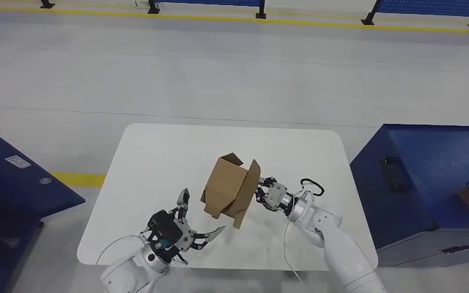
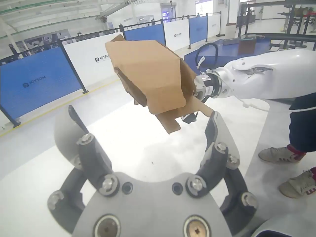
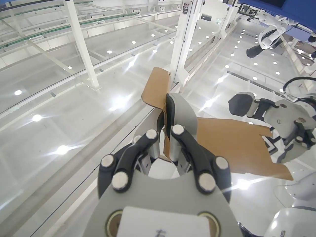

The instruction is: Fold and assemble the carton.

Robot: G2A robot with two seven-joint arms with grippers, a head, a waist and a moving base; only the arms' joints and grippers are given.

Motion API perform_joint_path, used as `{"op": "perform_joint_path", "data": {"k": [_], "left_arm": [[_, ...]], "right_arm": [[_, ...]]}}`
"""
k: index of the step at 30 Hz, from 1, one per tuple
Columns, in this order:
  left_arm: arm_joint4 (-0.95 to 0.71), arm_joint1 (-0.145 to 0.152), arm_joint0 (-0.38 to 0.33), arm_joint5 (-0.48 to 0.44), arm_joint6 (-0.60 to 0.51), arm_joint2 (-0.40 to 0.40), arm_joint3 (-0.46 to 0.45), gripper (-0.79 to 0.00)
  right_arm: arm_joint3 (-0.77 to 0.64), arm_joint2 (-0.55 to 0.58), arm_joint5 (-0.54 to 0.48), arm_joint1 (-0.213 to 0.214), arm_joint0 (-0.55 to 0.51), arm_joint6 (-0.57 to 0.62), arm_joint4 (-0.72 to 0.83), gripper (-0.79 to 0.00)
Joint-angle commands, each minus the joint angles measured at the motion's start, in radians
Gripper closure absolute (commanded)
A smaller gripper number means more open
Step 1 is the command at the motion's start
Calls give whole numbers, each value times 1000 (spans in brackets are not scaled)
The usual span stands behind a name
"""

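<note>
Hanging above the table [image 1: 154, 157], the half-formed carton [image 1: 229, 189] is clamped by one flap in the right gripper [image 1: 261, 195]. The left gripper [image 1: 203, 213], jaws spread wide, sits near the carton's opposite side, its loose flaps pointing toward it.

room: between left end effector [image 1: 201, 214] and carton [image 1: 229, 189] | obstacle: carton

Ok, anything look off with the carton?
The carton hangs tilted above the table, pinched by one flap in the right gripper, lower flaps loose. The flap edge by the fingers looks clean-cut, not torn. The left gripper is open, apart.
</note>
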Motion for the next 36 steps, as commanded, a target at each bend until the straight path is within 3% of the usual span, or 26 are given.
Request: {"op": "perform_joint_path", "data": {"k": [1,13,26,36], "left_arm": [[-8,-3,-10,25,11,2,3,-785],[98,-18,-48,149,-13,36,20,-785],[1,-24,-34,142,18,6,-22,-785],[-39,-30,-26,141,-41,2,-46,-785]], "right_arm": [[-2,2,1,-1,-3,4,-3,0],[-12,13,4,-4,-14,12,-14,0],[-25,14,1,-9,-21,9,-38,0],[-48,14,-17,-10,-40,52,-91,0]]}}
